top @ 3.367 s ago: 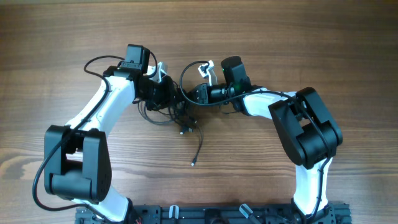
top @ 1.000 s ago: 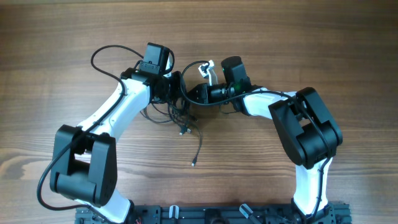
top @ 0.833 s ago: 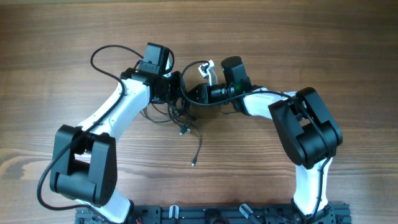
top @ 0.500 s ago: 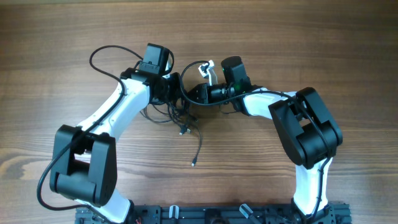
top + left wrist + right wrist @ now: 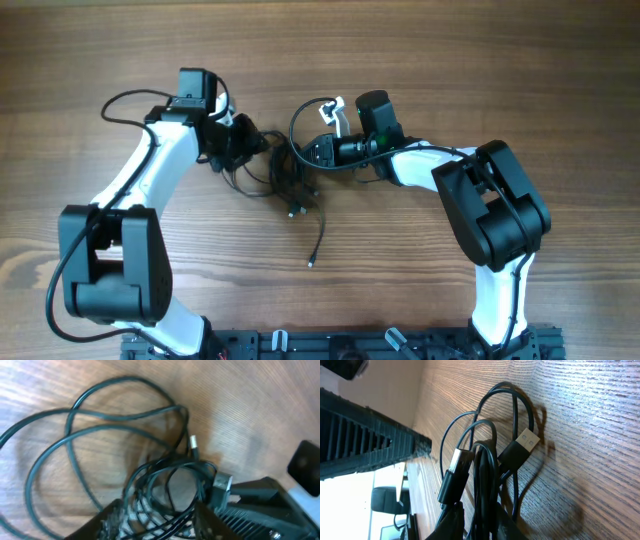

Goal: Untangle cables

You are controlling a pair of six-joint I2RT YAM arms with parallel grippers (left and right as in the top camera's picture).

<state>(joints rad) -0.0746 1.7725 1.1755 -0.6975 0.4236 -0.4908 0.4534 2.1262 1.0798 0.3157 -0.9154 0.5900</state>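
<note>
L gripper [image 5: 250,147] sits just left of the cables [image 5: 288,178], jaws apart. In the L wrist view, strands of the bundle pass btwn its fingers [image 5: 107,517] w/o being pinched. R gripper [image 5: 306,154] is at the bundle's far-right side, clamped on a bunch of strands. A USB plug [image 5: 522,444] lies on the wood just past it. One loose end [image 5: 313,258] trails toward the near side. Surface: brown wood-grain table [image 5: 470,60], w/ a black rail [image 5: 350,345] along the near edge. Room beyond: only bright blur in the R wrist view.
</note>
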